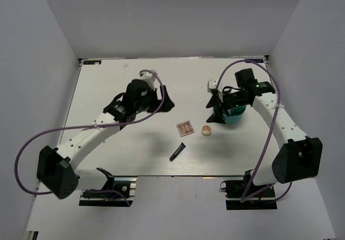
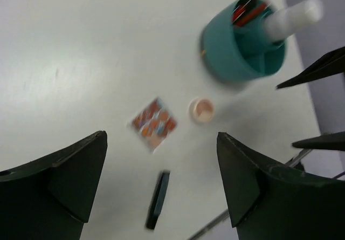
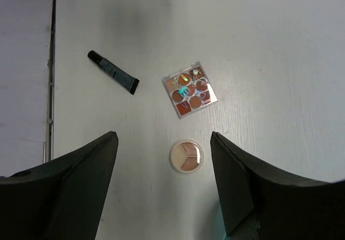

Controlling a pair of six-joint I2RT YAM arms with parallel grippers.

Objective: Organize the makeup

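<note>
My left gripper point(image 1: 159, 98) hangs open and empty above the left half of the table point(image 1: 108, 83), so I start from there. The nearest piece is the short black tube point(image 1: 177, 151), lying flat near the front edge; I judge it light and fairly stiff but liable to roll, so I'd pinch it across the middle of its body. Just beyond it sits the square palette point(image 1: 185, 128), thin with a glossy lid, probably slippery and brittle inside, best taken by two opposite edges. Just beside that on the right is the round compact point(image 1: 206, 130), low and light; I'd close across its full width, gently. My right gripper point(image 3: 164, 136) hovers over these pieces with its fingers spread and nothing between them. Furthest right stands the teal cup point(image 2: 232, 56), already holding the white bottle point(image 2: 294, 18) upright and the red-black pencil point(image 2: 249, 11) leaning beside it
</note>
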